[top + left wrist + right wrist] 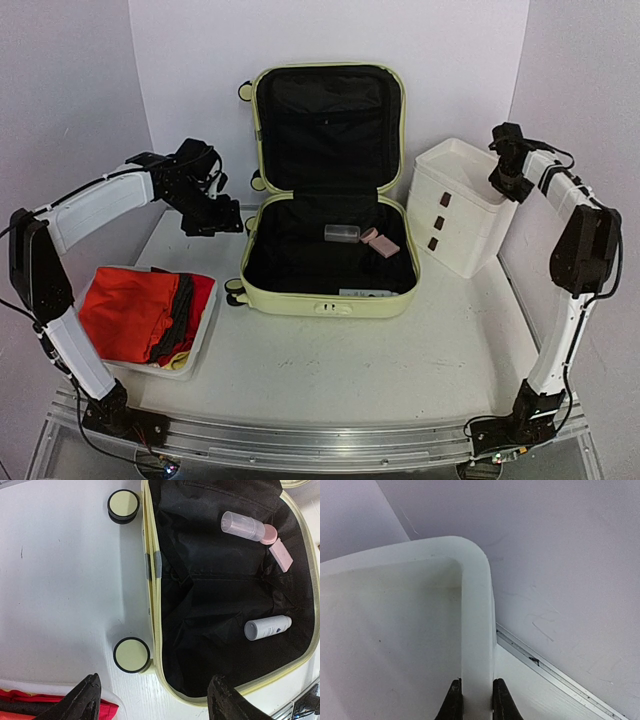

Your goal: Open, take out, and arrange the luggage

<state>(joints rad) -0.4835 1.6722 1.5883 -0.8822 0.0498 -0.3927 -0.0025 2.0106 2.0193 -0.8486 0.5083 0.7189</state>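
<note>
The pale yellow-green luggage (330, 302) lies open mid-table, its black-lined lid standing upright at the back. Inside lie a clear bottle with a pink cap (244, 526), a pink block (280, 555) and a white bottle (267, 627). My left gripper (226, 222) hangs open over the table just left of the luggage's rim (156, 605), near its wheels (131, 655), holding nothing. My right gripper (477, 699) is shut on the back right rim of the white three-drawer box (455, 215), one finger inside the rim and one outside.
A white basket (205, 335) holding red and dark clothes (140, 312) stands at the front left, close under my left gripper. Walls close in behind and on both sides. A metal rail (555, 677) runs along the wall beside the drawer box.
</note>
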